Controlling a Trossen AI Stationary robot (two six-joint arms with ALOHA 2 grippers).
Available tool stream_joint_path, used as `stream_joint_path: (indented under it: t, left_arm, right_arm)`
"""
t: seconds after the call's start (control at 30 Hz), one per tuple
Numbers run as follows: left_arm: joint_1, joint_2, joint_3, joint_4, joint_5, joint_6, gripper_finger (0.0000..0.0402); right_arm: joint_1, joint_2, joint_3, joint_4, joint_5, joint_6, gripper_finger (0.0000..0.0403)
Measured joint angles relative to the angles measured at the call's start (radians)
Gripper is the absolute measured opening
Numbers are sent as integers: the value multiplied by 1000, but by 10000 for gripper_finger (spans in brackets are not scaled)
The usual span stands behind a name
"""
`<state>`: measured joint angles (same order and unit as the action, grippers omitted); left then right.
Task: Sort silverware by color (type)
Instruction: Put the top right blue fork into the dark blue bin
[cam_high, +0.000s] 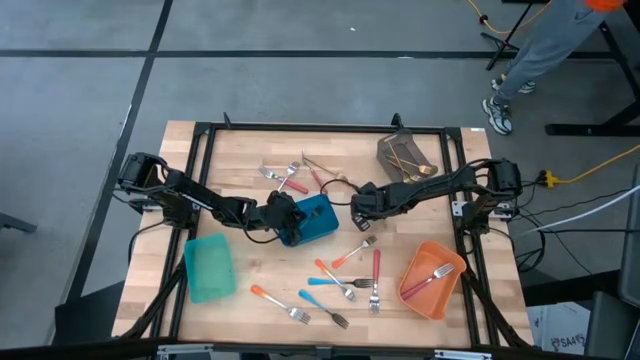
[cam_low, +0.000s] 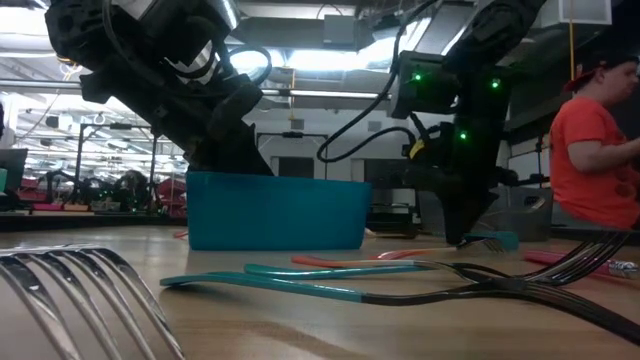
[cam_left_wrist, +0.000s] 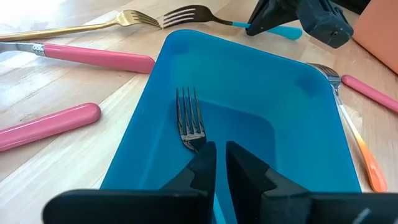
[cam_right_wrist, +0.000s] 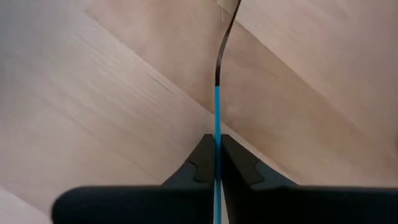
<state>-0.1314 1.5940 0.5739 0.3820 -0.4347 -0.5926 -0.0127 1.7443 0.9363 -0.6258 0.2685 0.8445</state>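
The blue bin (cam_high: 318, 222) stands mid-table. My left gripper (cam_high: 288, 215) (cam_left_wrist: 221, 155) hangs over its near-left part, shut on nothing, above a dark-headed fork (cam_left_wrist: 188, 121) that lies in the bin. Just right of the bin, my right gripper (cam_high: 360, 203) (cam_right_wrist: 217, 149) points steeply down at the table, shut on a blue-handled fork (cam_right_wrist: 218, 93) (cam_left_wrist: 205, 12). More silverware with pink, orange and blue handles lies around (cam_high: 345, 285). One fork lies in the orange bin (cam_high: 432, 280). My left gripper has nothing between the two fingertips, which slant down into the bin. The fingers hide the handle. The fork's tines point away from the gripper, inside the bin. My right gripper pinches the fork's blue handle (cam_right_wrist: 217, 127) between its two fingers, coming from above. The fingers lie across the handle, which shows edge-on between them. The fork runs away from the fingers along the table; its free handle end (cam_low: 500, 240) sticks out beside them.
A teal bin (cam_high: 210, 268) stands at the near left and a grey bin (cam_high: 405, 155) with gold utensils at the far right. Pink-handled pieces (cam_left_wrist: 99, 59) and a gold fork (cam_left_wrist: 87, 26) lie beside the blue bin. A person (cam_low: 600, 150) is beyond the table.
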Motion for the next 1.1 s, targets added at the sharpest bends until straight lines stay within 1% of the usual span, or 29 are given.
stream_joint_path:
  t: [0.2,0.6,0.83,0.97,1.1]
  left_arm:
    - [0,0,0,0,0,0,31]
    - [0,0,0,0,0,0,31]
    - [0,0,0,1,1,-1,31]
    - [0,0,0,1,1,-1,31]
    - [0,0,0,4,1,-1,31]
  right_arm:
    - [0,-2,-1,-3,-7,-63,4]
    - [-1,-19,-3,-26,-16,-95,2]
    - [-1,-118,-5,-95,-7,-112,2]
    - [-1,-193,-5,-81,1,-123,1]
    - [-1,-263,-5,-48,53,-125,1]
